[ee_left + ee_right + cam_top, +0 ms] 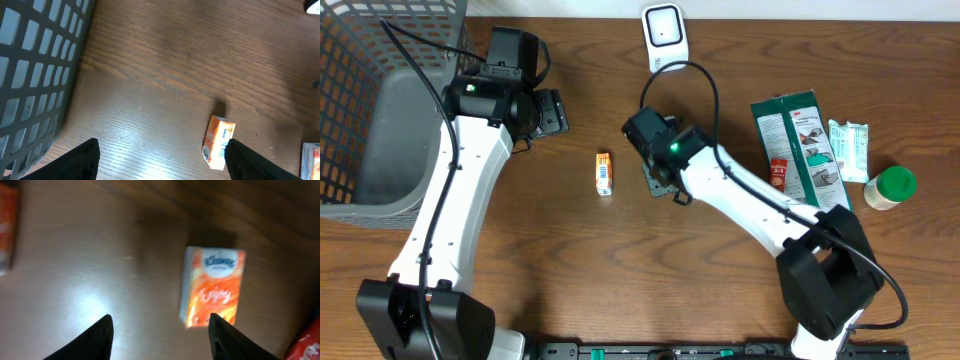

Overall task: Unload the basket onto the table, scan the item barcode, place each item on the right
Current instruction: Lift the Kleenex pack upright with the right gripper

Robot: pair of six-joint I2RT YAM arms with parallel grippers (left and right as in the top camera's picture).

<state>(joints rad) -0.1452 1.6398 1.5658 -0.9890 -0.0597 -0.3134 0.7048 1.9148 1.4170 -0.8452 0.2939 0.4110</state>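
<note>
1. Kleenex tissue pack [212, 286], orange and white, lies flat on the table just ahead of the right gripper [160, 322]. It is nearer the gripper's right finger and untouched.
2. Right gripper: jaws parted with nothing between them, hanging above the wood. From overhead, this arm covers the pack.
3. Left gripper [162, 147]: jaws spread wide and empty, above bare table.
4. One small orange box [605, 172] lies between the two grippers, apart from both.
5. One white scanner [662, 28] stands beyond the right gripper, at the far table edge.
6. Well to the right gripper's right lie one green package [800, 148], one white wrapped packet [847, 150] and one green-lidded jar [890, 187].
7. One grey mesh basket [370, 60] sits just left of the left gripper.
8. Dark brown wood-grain table [570, 260], with pale glare under each wrist camera. No more of the room shows.
</note>
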